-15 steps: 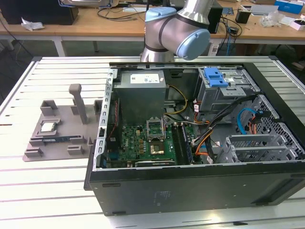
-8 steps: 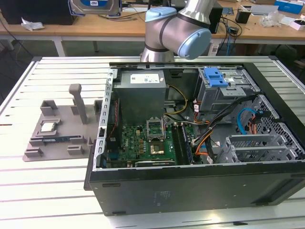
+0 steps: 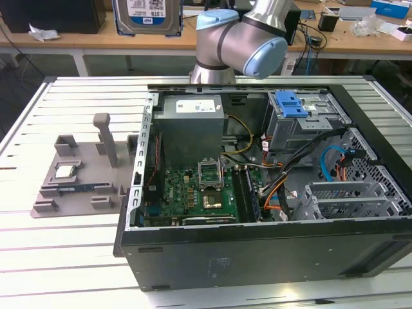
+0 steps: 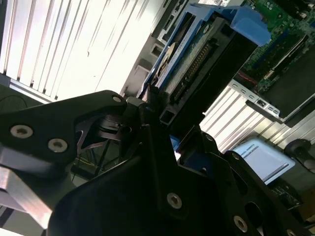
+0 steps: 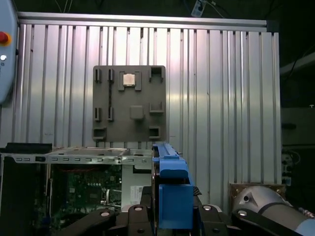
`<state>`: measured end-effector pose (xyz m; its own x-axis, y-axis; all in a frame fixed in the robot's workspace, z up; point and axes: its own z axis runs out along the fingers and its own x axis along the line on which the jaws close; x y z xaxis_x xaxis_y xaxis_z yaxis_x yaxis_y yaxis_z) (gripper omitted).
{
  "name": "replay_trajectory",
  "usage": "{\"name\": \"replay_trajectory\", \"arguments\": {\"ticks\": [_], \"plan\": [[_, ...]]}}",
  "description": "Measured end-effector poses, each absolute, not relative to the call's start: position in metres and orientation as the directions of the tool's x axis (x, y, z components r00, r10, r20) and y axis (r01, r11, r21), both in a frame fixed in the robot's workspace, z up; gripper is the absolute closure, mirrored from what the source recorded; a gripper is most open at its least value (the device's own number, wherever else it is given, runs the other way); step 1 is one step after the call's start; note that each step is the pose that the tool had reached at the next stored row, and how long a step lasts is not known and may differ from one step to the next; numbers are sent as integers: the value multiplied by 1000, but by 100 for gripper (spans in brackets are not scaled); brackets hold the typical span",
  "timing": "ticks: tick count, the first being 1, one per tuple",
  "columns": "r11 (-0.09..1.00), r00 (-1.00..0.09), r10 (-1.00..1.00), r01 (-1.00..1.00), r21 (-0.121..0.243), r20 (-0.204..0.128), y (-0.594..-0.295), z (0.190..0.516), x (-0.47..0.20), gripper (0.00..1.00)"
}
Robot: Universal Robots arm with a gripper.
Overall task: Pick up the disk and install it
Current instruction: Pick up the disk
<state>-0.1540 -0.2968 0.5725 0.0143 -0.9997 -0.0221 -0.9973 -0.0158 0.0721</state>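
One black pincer (image 5: 172, 204) is clamped on the silver rectangular hard disk (image 3: 147, 16) in its blue plastic bracket, held high above the bench (image 3: 64, 257). Judged mid-carry, it is not yet inside the open black computer case (image 3: 257, 257).

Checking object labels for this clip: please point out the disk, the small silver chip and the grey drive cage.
disk (image 3: 147, 14): exterior view, on its white-and-blue label.
small silver chip (image 5: 129, 79): first wrist view, centre of its top face.
grey drive cage (image 3: 290, 104): exterior view, on its blue latch.
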Motion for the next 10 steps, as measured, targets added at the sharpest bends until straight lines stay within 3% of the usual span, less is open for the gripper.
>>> {"name": "replay_trajectory", "arguments": {"ticks": [10], "plan": [[-16, 14, -1000, -997, 74, -22, -297, 547, -126, 63]]}}
